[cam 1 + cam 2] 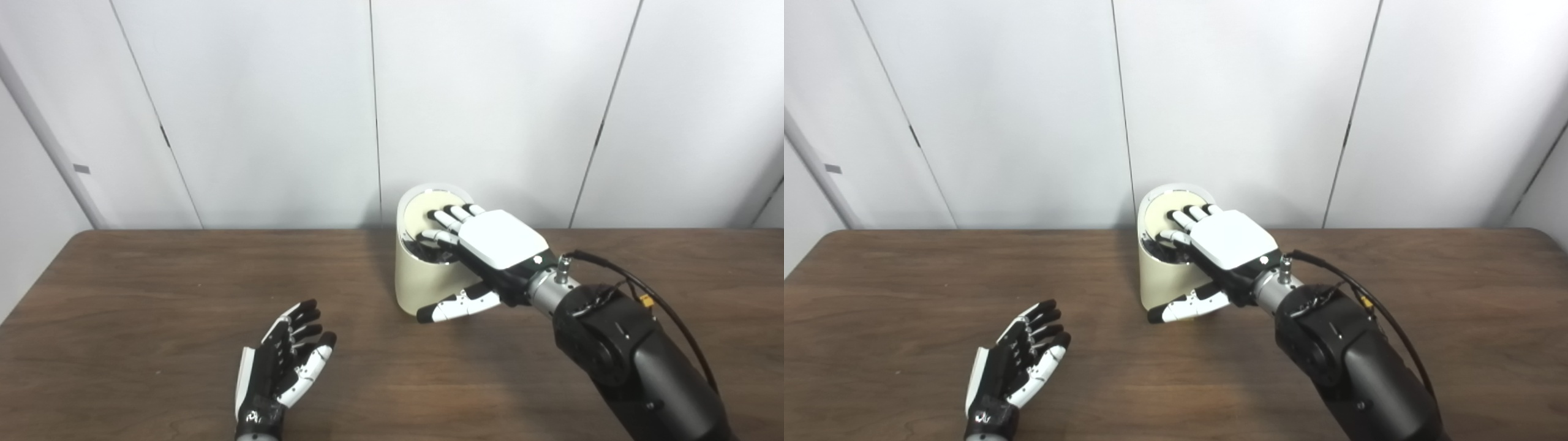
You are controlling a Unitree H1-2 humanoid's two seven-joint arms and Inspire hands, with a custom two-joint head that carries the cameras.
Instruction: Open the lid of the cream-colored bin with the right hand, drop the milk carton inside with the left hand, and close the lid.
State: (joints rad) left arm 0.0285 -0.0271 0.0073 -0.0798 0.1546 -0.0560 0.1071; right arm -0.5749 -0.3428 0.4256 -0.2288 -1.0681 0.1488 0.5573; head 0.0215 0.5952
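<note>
Left eye view: bin (422,282) sits at the back of the counter (153,275), close to the wall. Right hand (490,245) lies palm-down on top of the bin, fingers (450,215) spread flat over the lid (422,208), thumb (459,305) out along the bin's front wall. It grips nothing, just presses. The near edge of the lid looks tipped down, with a dark gap under the fingers, so I judge it not fully seated. Whether it's being pushed open or closed, I can't tell. Left hand (285,361) is well in front of the bin and to its left, palm up, fingers loosely apart, holding nothing. No milk carton anywhere on the counter.

Right eye view: same layout. Right hand (1222,242) covers most of the lid (1167,205); left hand (1020,361) is empty, low over the counter. No carton here either. My read: it's either already inside the bin or missing from the setup, and the inside is hidden. If inside, only the lid close is left. Nothing else stands near the bin; only the right arm's cable (1372,306) loops behind the wrist, clear of the lid.
</note>
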